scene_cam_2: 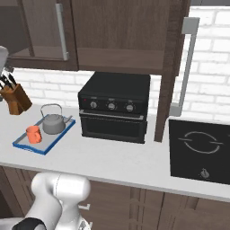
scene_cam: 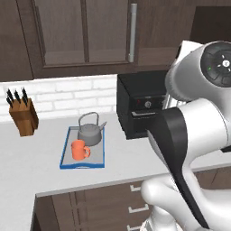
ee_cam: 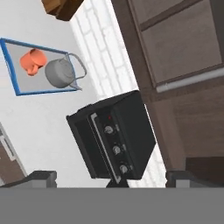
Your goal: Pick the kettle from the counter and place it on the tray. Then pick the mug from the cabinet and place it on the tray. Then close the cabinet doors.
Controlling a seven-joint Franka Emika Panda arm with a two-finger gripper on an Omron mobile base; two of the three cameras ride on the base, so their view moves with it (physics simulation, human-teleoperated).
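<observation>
The blue-rimmed tray lies on the light counter. On the tray stand the grey kettle and, close beside it, the orange mug. Above hangs the dark wood cabinet. One cabinet door stands out over the counter, seen edge-on, with its silver handle showing. The other door looks closed. My gripper is open and empty, high up and well away from the tray, facing the oven and the cabinet.
A black oven box sits on the counter to the right of the tray. At the back left stands a knife block. A black cooktop is set in the counter on the right.
</observation>
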